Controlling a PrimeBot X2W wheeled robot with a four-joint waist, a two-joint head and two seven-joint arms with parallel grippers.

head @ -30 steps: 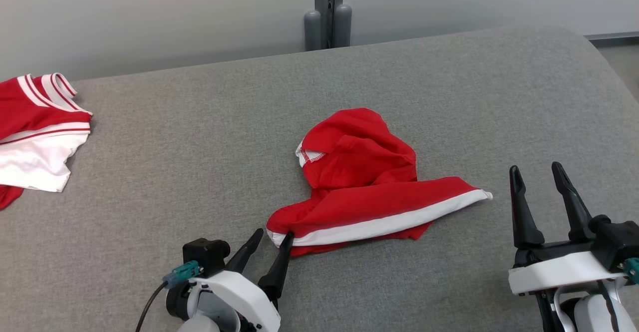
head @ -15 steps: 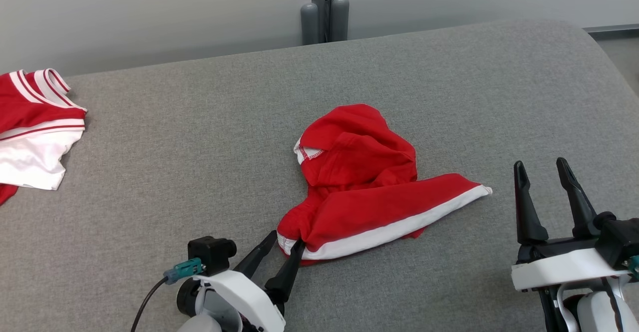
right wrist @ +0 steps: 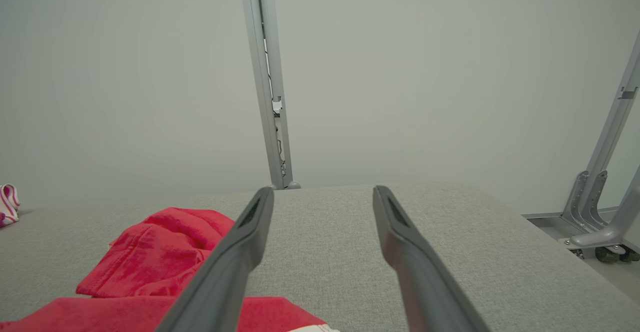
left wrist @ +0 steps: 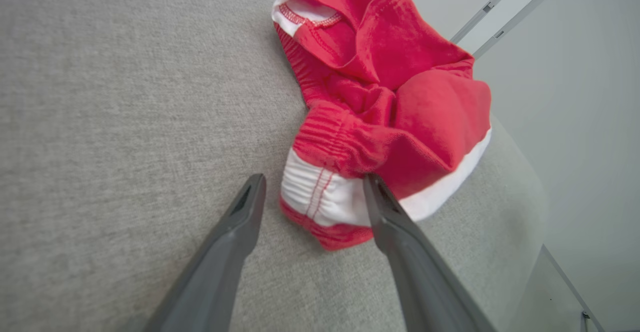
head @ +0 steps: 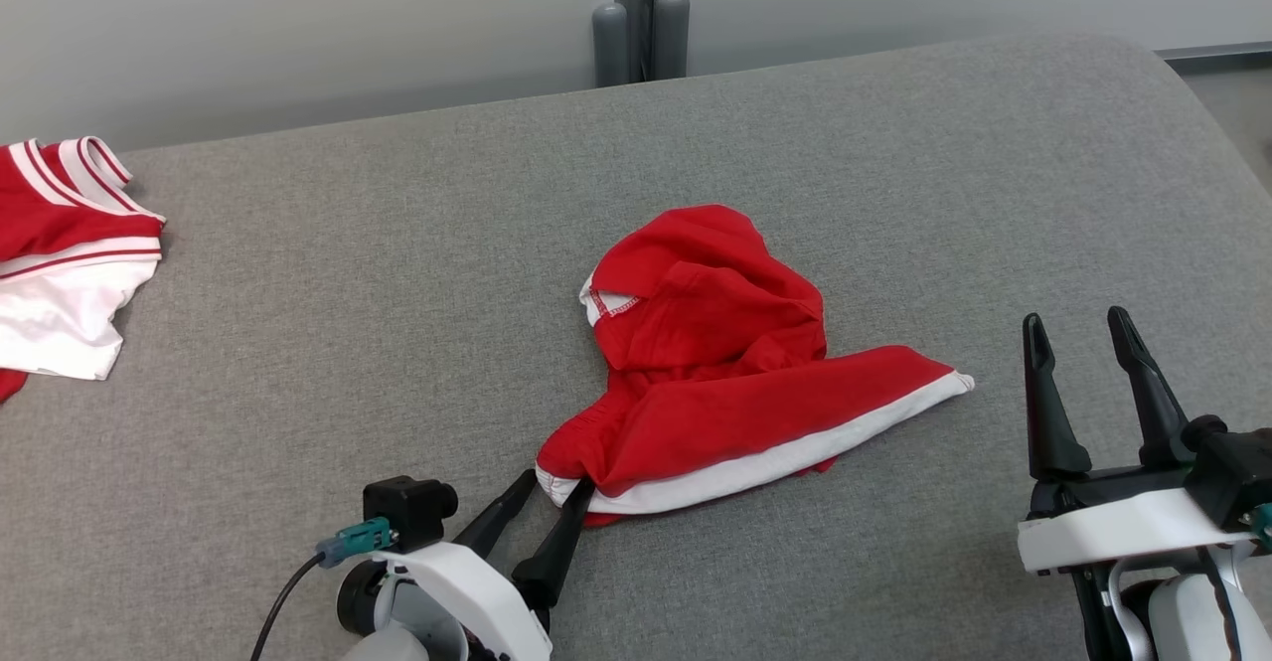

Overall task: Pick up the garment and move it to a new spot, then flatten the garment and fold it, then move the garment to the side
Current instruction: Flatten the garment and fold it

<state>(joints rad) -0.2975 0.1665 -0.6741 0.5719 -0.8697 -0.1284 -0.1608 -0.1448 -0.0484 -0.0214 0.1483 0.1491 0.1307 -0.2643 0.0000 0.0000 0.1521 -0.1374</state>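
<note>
Straddling near-left corner of garment (head: 715, 383): left claw (head: 556, 480), open | right claw (head: 1075, 318), open, well right | red-and-white top (head: 60, 263), far left

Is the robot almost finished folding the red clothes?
Not nearly. Nothing looks done: the red garment lies crumpled on the grey cushion. In hand: the open left gripper straddles its white-banded corner, not yet closed. The right gripper hangs open, apart. To do: lifting, moving, flattening, folding, setting aside.

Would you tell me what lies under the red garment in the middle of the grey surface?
The garment rests on the grey surface. Below its white band, a red layer of the same garment peeks out. Anything beneath the bunched middle is covered.
</note>
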